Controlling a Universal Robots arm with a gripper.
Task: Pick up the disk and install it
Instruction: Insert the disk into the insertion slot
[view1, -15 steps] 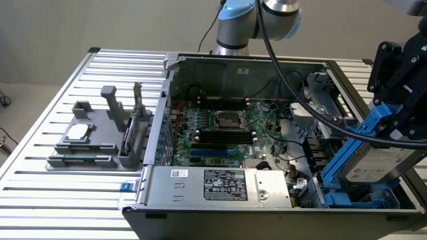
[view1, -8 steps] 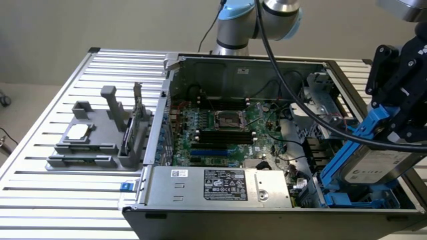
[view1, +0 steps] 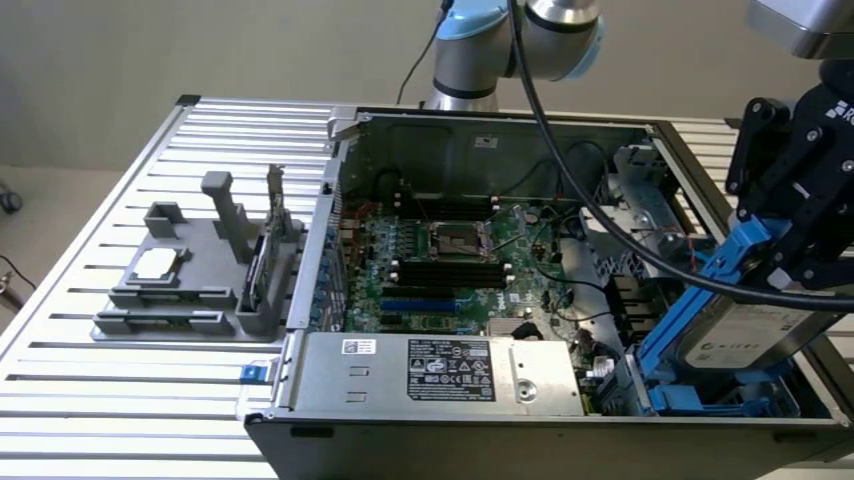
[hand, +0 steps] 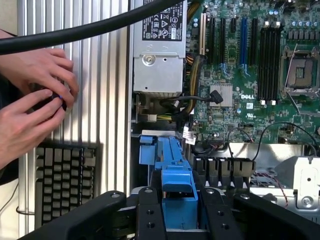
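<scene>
The motherboard (hand: 250, 75) carries the white brand name "DELL".

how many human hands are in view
2. One hand sits next to the keyboard; the other hand is beside it, nearer the black cable. Both run off the picture's edge.

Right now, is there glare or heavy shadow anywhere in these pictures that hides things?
Exterior view: soft, even light with no hard glare; the floor of the case beneath the disk lies in shadow. Wrist view: the table slats shine pale, the metal box has a mild sheen, and the black gripper reads as one dark mass.
</scene>
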